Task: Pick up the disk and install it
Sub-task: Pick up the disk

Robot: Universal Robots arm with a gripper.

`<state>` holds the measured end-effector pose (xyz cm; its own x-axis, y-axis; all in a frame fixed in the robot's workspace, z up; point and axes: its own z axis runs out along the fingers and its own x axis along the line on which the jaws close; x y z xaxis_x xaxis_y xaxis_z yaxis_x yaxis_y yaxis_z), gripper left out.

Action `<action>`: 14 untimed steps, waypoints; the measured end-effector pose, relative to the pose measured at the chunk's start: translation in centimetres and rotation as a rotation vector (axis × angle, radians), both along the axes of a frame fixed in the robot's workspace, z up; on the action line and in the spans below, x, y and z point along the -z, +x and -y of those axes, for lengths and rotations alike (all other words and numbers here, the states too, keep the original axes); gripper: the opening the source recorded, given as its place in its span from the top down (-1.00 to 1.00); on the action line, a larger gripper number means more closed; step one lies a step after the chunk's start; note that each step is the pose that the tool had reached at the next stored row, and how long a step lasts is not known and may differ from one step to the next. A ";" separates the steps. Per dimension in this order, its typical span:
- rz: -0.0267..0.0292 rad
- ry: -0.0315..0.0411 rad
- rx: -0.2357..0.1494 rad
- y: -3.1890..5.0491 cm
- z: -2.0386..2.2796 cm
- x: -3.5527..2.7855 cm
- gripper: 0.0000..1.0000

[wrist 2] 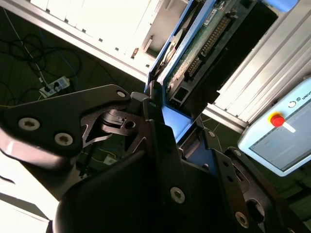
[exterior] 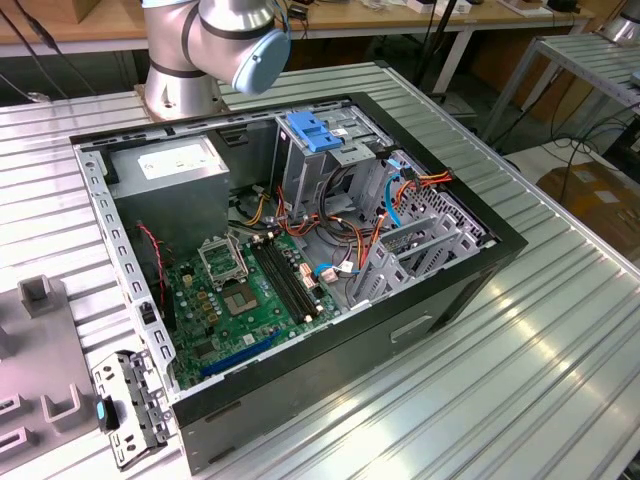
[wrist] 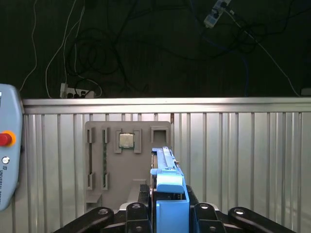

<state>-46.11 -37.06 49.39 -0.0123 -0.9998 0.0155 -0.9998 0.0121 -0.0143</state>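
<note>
My gripper [wrist: 168,206] is shut on the disk [wrist: 164,162], which stands on edge between the black fingers [wrist: 137,209]. The light blue carrier rail [wrist: 171,191] frames it. In the second wrist view the disk [wrist 2: 206,41] shows its green circuit-board side with the blue rail along its edge, and the gripper [wrist 2: 165,121] clamps its near end. It hangs in the air above the ribbed metal table [wrist: 243,155]. In the exterior view, the open computer case [exterior: 455,295] lies on the table, with the arm's base [exterior: 185,60] behind it.
Inside the case are a tall metal bay with a blue latch [exterior: 314,131], a grey power supply [exterior: 172,175], a green motherboard [exterior: 250,290] and loose cables. A grey fixture plate [wrist: 127,160] holding a chip lies on the table. A teach pendant [wrist: 7,150] sits beside it.
</note>
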 end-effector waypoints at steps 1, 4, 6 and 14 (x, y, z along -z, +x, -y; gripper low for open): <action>0.0001 0.0001 0.000 0.06 0.00 0.01 0.26; 0.0001 0.0001 0.000 0.44 0.00 0.01 0.26; 0.0000 0.0000 0.000 0.65 0.00 0.00 0.26; 0.0000 0.0000 0.000 1.67 0.00 0.00 0.26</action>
<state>-44.44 -37.06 49.39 -0.0123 -0.9998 0.0154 -0.9998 0.0121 -0.0143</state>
